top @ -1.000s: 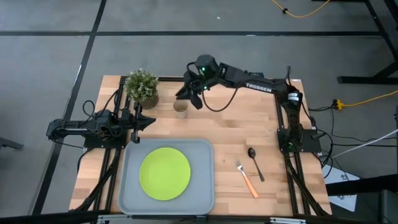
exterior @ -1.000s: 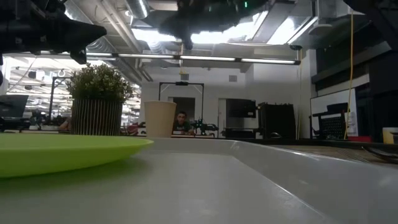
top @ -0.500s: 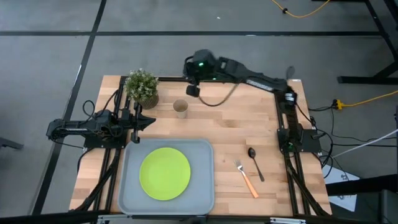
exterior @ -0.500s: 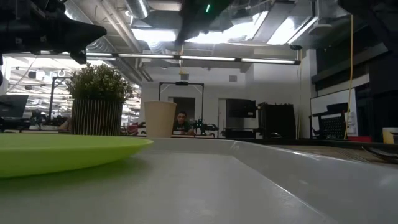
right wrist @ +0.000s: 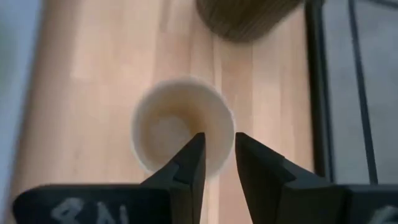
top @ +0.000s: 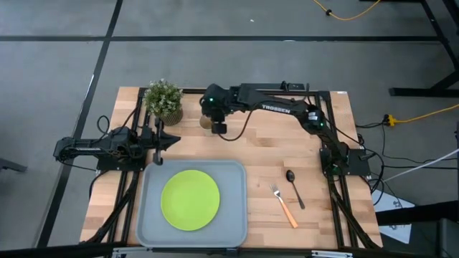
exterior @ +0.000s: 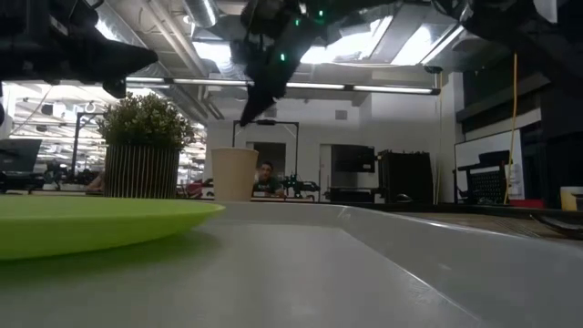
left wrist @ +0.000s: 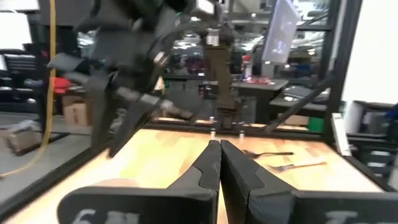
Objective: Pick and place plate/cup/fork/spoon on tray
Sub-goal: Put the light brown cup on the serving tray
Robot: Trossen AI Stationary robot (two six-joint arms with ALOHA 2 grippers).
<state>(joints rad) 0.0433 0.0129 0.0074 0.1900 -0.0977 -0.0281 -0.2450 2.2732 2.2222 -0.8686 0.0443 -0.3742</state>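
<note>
Right tool (right wrist: 217, 152) now over cup (right wrist: 180, 124) (lower)

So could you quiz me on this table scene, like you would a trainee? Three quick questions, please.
1. True or false: the green plate already lies on the tray.
2. Which thing is the right claw hovering over? A) the spoon B) the cup C) the potted plant
3. Fill in: the fork and spoon lie on the bare wood to the ____ of the tray, seen from above.

Key:
1. True.
2. B: the wrist view looks straight down into the cup, with the fingers slightly parted over its rim.
3. Right. The left claw, shut, waits by the plant.
</note>
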